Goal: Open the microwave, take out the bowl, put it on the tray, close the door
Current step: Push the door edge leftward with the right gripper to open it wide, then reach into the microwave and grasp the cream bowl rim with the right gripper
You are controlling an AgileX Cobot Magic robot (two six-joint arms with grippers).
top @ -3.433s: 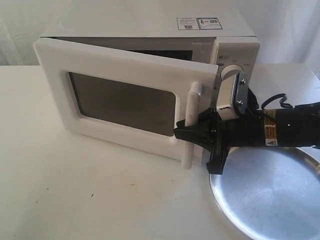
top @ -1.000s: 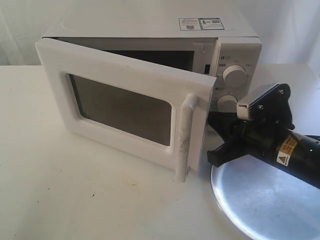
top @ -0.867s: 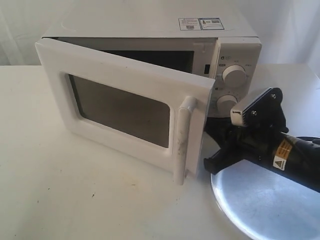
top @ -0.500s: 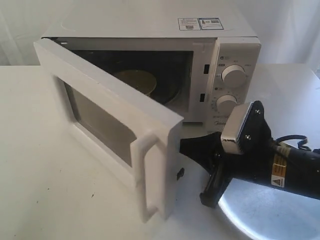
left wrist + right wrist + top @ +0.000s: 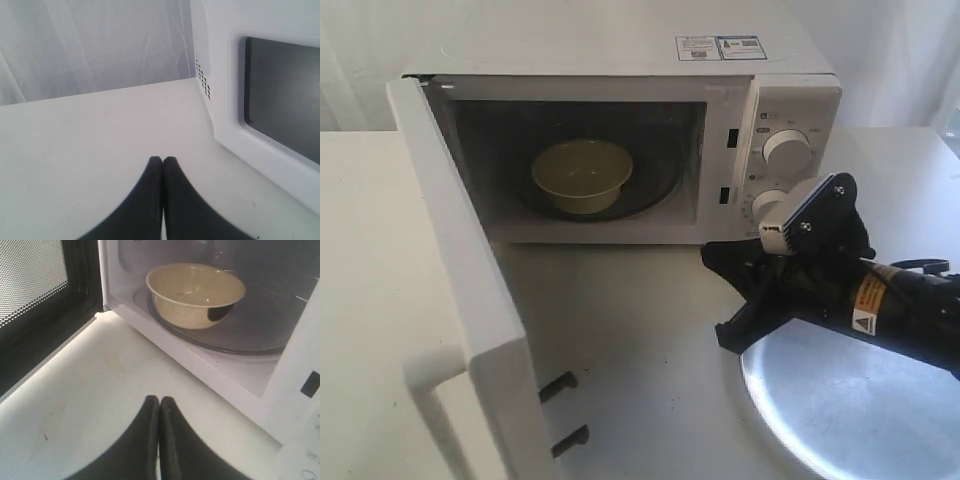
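Looking at room to move first: the door (image 5: 470,300) of the microwave (image 5: 620,60) stands wide open, hinged on the left and sticking out toward the camera. That leaves the cavity mouth unblocked, with a broad strip of bare table (image 5: 630,310) in front of it. The right gripper (image 5: 159,402) has its fingers pressed together with nothing between them. It hovers over the table just in front of the cavity sill, pointed at the bowl (image 5: 582,175). Its arm lies across the rim of the tray (image 5: 850,420) on the microwave side. The left gripper (image 5: 162,161) is also pinched closed on nothing, high over the table beside the door's windowed outer face; it doesn't show in the exterior view at all. Hard-to-see stuff: the bottom of the door and most of its handle (image 5: 430,370) run off the frame, the tray is cut off at the right and bottom, and the lower dial (image 5: 767,205) is half hidden behind the wrist. The bowl is small, round and cream-white. It sits upright mid-cavity on the glass turntable (image 5: 650,195), well apart from the tray.
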